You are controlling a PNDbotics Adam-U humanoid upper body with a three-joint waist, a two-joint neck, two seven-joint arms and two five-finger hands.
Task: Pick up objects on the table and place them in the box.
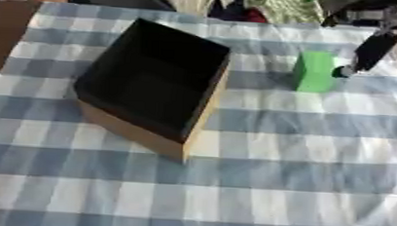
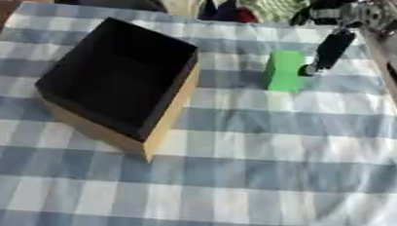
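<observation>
The bench (image 1: 275,187) has a blue checked cloth. The box (image 1: 152,83) stands well left of the fingers (image 1: 372,50). The green block (image 1: 313,71) is just left of them, touching the fingertips. The right hand (image 2: 331,49) is released, fingers straight.

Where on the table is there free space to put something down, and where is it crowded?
The checked cloth lies bare across the whole near side, in front of the box. A bare strip also runs between the box and the green block. The far right is crowded: the right hand hangs right beside the block's right side.
</observation>
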